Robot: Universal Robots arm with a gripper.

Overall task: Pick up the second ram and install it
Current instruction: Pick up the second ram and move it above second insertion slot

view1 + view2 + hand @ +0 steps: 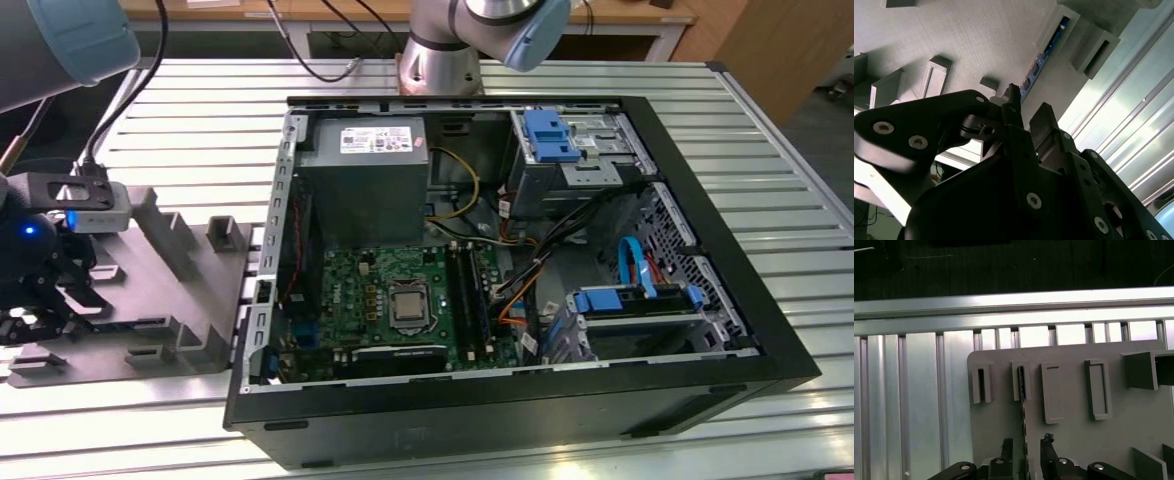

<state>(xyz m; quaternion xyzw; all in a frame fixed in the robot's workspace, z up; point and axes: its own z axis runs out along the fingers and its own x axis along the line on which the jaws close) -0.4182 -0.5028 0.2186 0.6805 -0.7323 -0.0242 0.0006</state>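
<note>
The second ram (1046, 50) is a thin blue-green stick standing on edge in a slot of the grey holder plate (979, 40). In the first wrist view I see the ram (1022, 385) edge-on, running down between my fingers. My gripper (1026, 445) is open and straddles one end of the stick, one fingertip (1006, 445) on each side with a gap to it. The same straddle shows in the second wrist view, where the gripper (1026, 107) sits over the stick's near end. In the exterior view the gripper (34, 315) hangs over the holder plate (174, 290) at the exterior view's left.
An open computer case (747, 330) lies on the slatted metal table (200, 130), to the right of the holder. Inside it are the green motherboard (360, 290), black memory slots (467, 290), a grey power supply (360, 170) and loose cables (534, 270). Other raised blocks (1096, 390) stand on the holder.
</note>
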